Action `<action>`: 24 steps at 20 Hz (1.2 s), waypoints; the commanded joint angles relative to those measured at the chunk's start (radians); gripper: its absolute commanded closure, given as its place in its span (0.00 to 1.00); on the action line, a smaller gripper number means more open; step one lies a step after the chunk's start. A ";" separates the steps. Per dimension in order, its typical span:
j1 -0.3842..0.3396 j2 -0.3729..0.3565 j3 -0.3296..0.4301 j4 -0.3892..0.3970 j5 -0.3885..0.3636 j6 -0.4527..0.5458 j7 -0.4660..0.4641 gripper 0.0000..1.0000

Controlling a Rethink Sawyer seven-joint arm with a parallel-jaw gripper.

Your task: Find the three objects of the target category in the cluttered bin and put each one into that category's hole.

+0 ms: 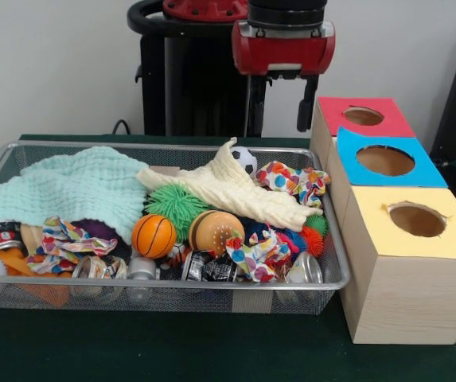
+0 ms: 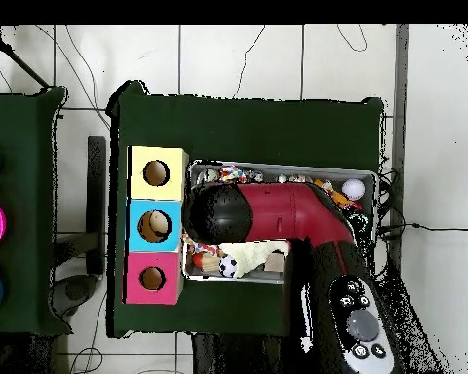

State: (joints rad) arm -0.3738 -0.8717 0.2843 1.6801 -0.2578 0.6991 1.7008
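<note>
Overhead, the arm [image 2: 296,209] hides most of the bin [image 2: 376,180].

You have a dark green surface [image 1: 212,350] carrying two things directly: a wire mesh bin [image 1: 21,155] crammed with clutter, and just beside it a wooden box [image 1: 403,294] topped with red, blue and yellow holed panels.

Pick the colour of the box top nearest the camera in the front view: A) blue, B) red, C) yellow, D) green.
C: in the front view the yellow top lies closest to the camera, with the blue top behind it and the red top farthest back.
</note>
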 commanded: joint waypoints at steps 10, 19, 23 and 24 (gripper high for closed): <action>-0.021 -0.111 -0.022 0.112 0.028 0.073 0.059 1.00; -0.021 -0.122 -0.027 0.127 0.022 0.063 0.064 1.00; -0.026 -0.123 -0.023 0.129 0.025 0.068 0.058 1.00; -0.027 -0.119 -0.022 0.128 0.026 0.067 0.057 1.00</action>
State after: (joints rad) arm -0.3743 -0.9919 0.2808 1.7138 -0.2539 0.6993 1.7008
